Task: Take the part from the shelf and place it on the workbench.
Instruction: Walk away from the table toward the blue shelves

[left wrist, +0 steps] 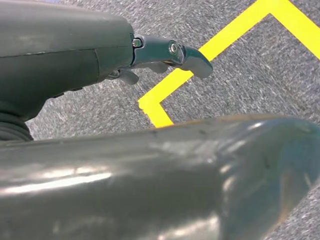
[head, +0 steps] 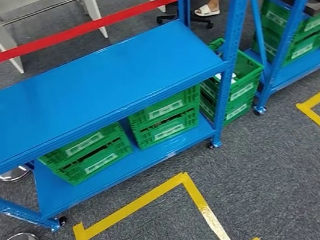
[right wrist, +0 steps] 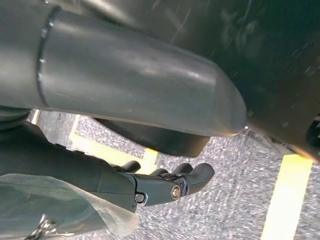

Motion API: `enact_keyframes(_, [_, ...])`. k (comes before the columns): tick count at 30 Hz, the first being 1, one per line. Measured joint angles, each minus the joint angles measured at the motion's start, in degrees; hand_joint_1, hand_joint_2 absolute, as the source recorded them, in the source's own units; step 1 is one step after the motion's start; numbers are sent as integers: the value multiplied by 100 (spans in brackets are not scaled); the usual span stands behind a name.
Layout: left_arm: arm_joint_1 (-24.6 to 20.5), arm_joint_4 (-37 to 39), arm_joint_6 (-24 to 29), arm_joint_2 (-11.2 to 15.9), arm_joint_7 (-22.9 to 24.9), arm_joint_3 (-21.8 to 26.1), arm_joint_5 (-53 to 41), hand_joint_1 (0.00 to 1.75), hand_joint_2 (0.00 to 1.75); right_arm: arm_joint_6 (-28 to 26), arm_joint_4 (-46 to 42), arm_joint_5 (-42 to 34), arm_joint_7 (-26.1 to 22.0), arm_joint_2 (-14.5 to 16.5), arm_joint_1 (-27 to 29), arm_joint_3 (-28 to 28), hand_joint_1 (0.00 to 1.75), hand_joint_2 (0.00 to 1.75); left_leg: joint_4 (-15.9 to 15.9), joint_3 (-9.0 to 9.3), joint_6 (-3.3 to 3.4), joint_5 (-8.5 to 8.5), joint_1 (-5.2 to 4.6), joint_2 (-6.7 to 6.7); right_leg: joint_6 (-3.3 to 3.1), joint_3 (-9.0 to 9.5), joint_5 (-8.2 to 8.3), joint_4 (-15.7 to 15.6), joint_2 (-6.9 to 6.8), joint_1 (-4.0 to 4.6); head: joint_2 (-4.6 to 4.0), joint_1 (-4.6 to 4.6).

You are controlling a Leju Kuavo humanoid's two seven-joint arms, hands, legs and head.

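Left hand hangs released, fingers straight, above yellow tape. Right hand hangs open and empty, with clear film along its back. The part is likely light and the film slippery, so pinch the hard piece through it. Beyond stand the blue shelf and green crates.

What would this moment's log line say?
scene: blue shelf, green crates below | left hand: empty, over floor | right hand: empty, over floor
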Motion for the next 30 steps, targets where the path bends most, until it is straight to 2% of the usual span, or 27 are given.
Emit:
enact_keyframes(2, [-15, 0, 4, -8, -1, -14, -1, 0, 0, 4, 0, -3, -1, 0, -2, -19, 0, 0, -698, 354, 68, 222, -53, 245, 50, 46, -48, 8, -127, 31, 0, -3])
enact_keyframes(3, [-21, 0, 7, -13, -1, -18, -2, 0, 0, 6, 0, -3, -1, 0, -6, -29, 0, 0, -849, 423, 101, 234, -78, 316, 80, 61, -67, 10, -186, 45, 0, 0])
enact_keyframes(5, [-12, 0, 9, -21, -1, -22, -2, 0, 0, 8, -1, -4, 1, 0, -30, -43, 0, 0, -884, 415, 159, 213, -94, 246, 139, 94, -84, -2, -299, 54, 0, 11])
enact_keyframes(6, [0, 0, 10, -25, -2, -23, -2, 0, 0, 8, -2, -4, 1, -1, -46, -45, 0, 0, -906, 420, 191, 225, -84, 185, 170, 104, -112, 9, -277, 46, 0, 19])
enact_keyframes(7, [6, 0, 11, -28, -2, -24, -2, 0, 0, 9, -3, -4, -1, -1, -56, -46, 0, 0, -929, 427, 230, 241, -67, 127, 197, 79, -183, 82, -163, 36, 0, 29])
enact_keyframes(8, [1, 0, 12, -33, -4, -26, -2, 0, 0, 11, -3, -7, 0, -2, -62, -48, 0, 0, -951, 433, 265, 259, -47, 62, 221, -10, -314, 281, 6, 25, 0, 43])
enact_keyframes(9, [-9, 0, 11, -40, -8, -30, -3, 0, 0, 20, -3, -18, 10, -2, -60, -52, 0, 0, -961, 433, 291, 271, -33, -1, 237, -170, -492, 603, 208, 14, 0, 59])
enact_keyframes(10, [-20, 0, 10, -45, -12, -36, -7, 0, 0, 45, -3, -40, 37, -2, -57, -63, 0, 0, -960, 424, 307, 276, -29, -71, 245, -373, -676, 1011, 351, 10, 0, 70])
enact_keyframes(11, [-26, 0, 7, -50, -15, -41, -12, 0, 0, 81, -2, -68, 74, -3, -52, -80, 0, 0, -959, 418, 312, 277, -30, -148, 253, -575, -808, 1394, 418, 9, 0, 77])
enact_keyframes(12, [-27, 0, 4, -53, -18, -46, -20, 0, 0, 124, -2, -97, 116, -4, -43, -103, 0, 0, -956, 419, 313, 277, -31, -227, 257, -714, -838, 1624, 440, 9, 0, 76])
enact_keyframes(13, [-28, 0, -1, -55, -19, -51, -29, 0, 0, 166, -2, -120, 151, -7, -35, -128, 0, 0, -951, 423, 312, 277, -30, -313, 258, -755, -739, 1631, 450, 6, 0, 78])
enact_keyframes(14, [-31, 0, -11, -56, -19, -55, -38, 0, 0, 197, -2, -132, 173, -9, -27, -151, 0, 0, -942, 427, 307, 273, -26, -403, 256, -683, -530, 1395, 470, 0, 0, 78])
enact_keyframes(15, [-37, 0, -24, -58, -20, -60, -46, 0, 0, 218, -2, -137, 184, -12, -22, -170, 0, 0, -928, 429, 295, 266, -19, -486, 253, -535, -276, 1001, 537, -14, 0, 79])
enact_keyframes(16, [-44, 0, -37, -60, -21, -65, -51, 0, 0, 227, -1, -138, 185, -14, -19, -186, 0, 0, -906, 425, 274, 254, -22, -556, 252, -383, -96, 614, 640, -29, 0, 81])
enact_keyframes(17, [-49, 0, -46, -61, -24, -69, -52, 0, 0, 203, 0, -131, 170, -16, -23, -201, 0, 0, -879, 409, 248, 244, -25, -615, 242, -259, 6, 316, 742, -43, 1, 81])
enact_keyframes(18, [-49, 0, -51, -60, -27, -71, -39, 0, 0, 119, 1, -116, 149, -17, -28, -213, 0, 0, -863, 391, 216, 238, -29, -654, 225, -183, 27, 159, 822, -49, 1, 80])
enact_keyframes(20, [-35, 0, -50, -60, -28, -71, -13, 0, 0, -175, 2, -88, 109, -17, -44, -235, 0, 0, -865, 359, 147, 239, -21, -720, 153, -134, -5, 107, 835, -40, 1, 73])
enact_keyframes(21, [-28, 0, -49, -58, -25, -70, -3, 0, 0, -303, 2, -81, 102, -19, -49, -246, 0, 0, -861, 353, 112, 232, -16, -692, 108, -113, -6, 94, 805, -41, 0, 71])
enact_keyframes(22, [-27, 0, -47, -58, -19, -70, -5, 0, 0, -368, 2, -80, 98, -21, -51, -258, 0, 0, -801, 325, 78, 201, -16, -600, 55, -94, -18, 78, 772, -44, 0, 52])
enact_keyframes(23, [-33, 0, -47, -58, -12, -71, -9, 0, 0, -370, 2, -82, 91, -23, -47, -272, 0, 0, -632, 246, 47, 119, -19, -474, 9, -67, -38, 62, 727, -49, 0, 36])
enact_keyframes(25, [-46, 0, -48, -59, -4, -73, -14, 0, 0, -307, 2, -97, 79, -27, -27, -307, 0, 0, 45, -95, 0, -160, -19, -225, -44, -11, -109, 51, 631, -35, 0, -1])
enact_keyframes(26, [-47, 0, -48, -60, -2, -74, -15, 0, 0, -275, 2, -109, 76, -27, -10, -326, 0, 0, 447, -310, -14, -294, -13, -181, -46, 19, -151, 51, 578, -26, 0, -1])
enact_keyframes(27, [-41, 0, -48, -60, -1, -74, -17, 0, 0, -251, 2, -122, 77, -28, 7, -345, 0, 0, 738, -475, -18, -350, -9, -166, -41, 62, -200, 51, 532, -21, 0, -2])
enact_keyframes(28, [-34, 0, -48, -60, -1, -75, -19, 0, 0, -236, 2, -132, 77, -28, 21, -360, 0, 0, 836, -553, -14, -293, -7, -161, -34, 116, -253, 51, 491, -18, 0, -2])
enact_keyframes(29, [-27, 0, -48, -59, -1, -76, -23, 0, 0, -227, 2, -137, 77, -28, 27, -371, 0, 0, 699, -519, 1, -122, -9, -160, -27, 193, -310, 51, 460, -16, 0, -2])
enact_keyframes(30, [-23, 0, -49, -59, -1, -78, -32, 0, 0, -219, 2, -139, 77, -28, 26, -380, 0, 0, 365, -391, 29, 127, -14, -157, -19, 281, -369, 49, 437, -16, 0, -3])
